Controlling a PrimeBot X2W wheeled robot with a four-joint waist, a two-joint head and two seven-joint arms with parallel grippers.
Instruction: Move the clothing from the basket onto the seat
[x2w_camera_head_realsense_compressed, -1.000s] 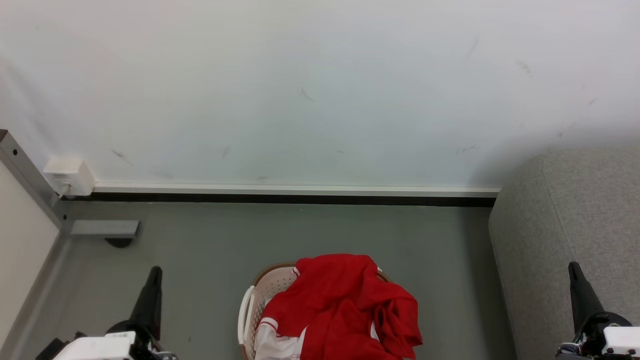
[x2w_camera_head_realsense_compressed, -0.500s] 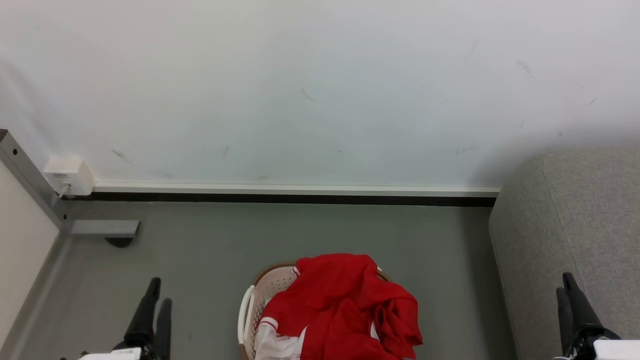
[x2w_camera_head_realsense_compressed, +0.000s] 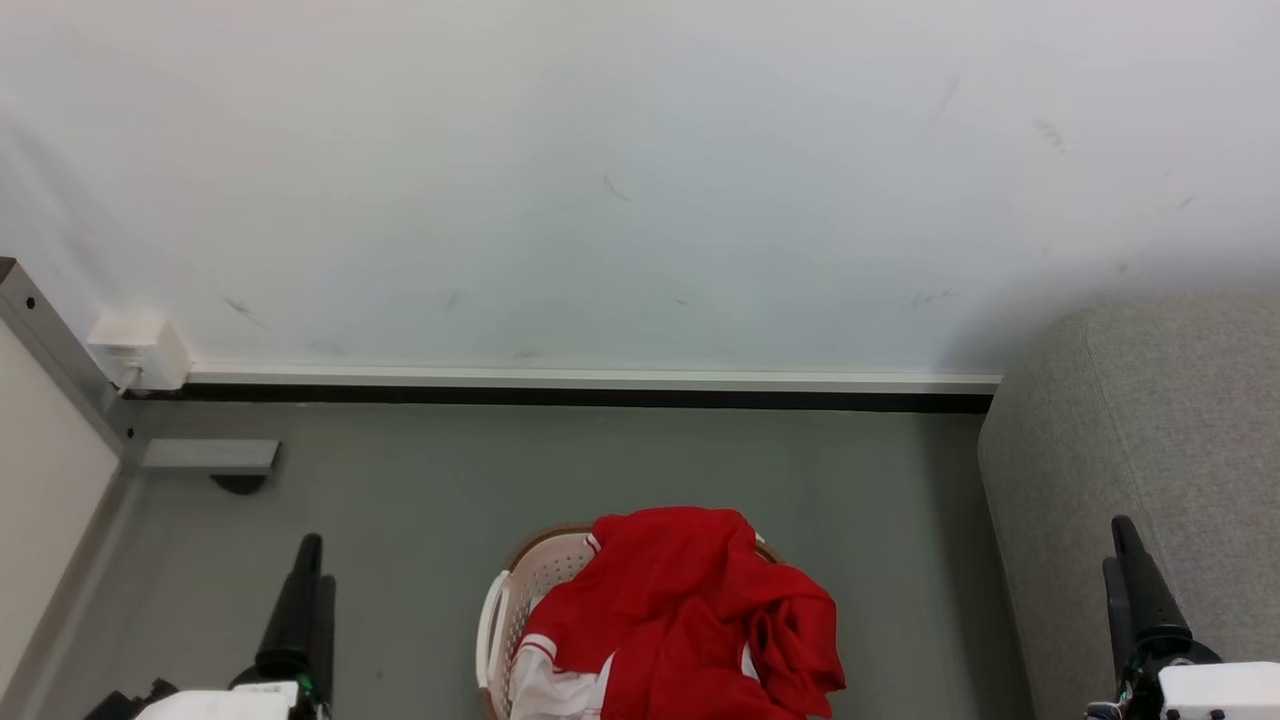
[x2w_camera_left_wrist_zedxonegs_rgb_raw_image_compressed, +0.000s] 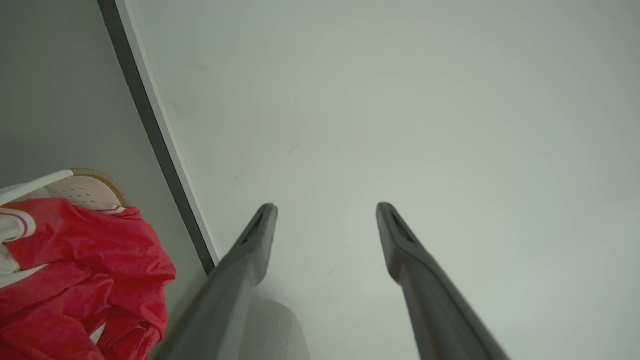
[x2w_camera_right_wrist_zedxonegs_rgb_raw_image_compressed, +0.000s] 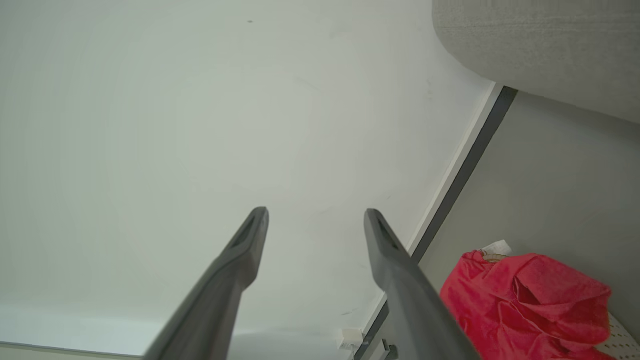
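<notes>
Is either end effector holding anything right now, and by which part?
Nothing is held. The left end effector and the right end effector are both open and empty, away from the red garment, which lies heaped in the laundry basket.

No writing, label, brand, number or sign can be read in any of the views. The clothing (x2w_camera_head_realsense_compressed: 690, 610) is plain red fabric with white panels and striped trim, with no lettering visible on it. The basket (x2w_camera_head_realsense_compressed: 530, 580) carries only rows of small round holes, and the seat (x2w_camera_head_realsense_compressed: 1150, 450) is a plain grey weave. The wall (x2w_camera_head_realsense_compressed: 640, 180) bears faint scuff marks, none of them forming characters. The small white box (x2w_camera_head_realsense_compressed: 140, 352) at the foot of the wall is too small to tell whether it has any marking.
</notes>
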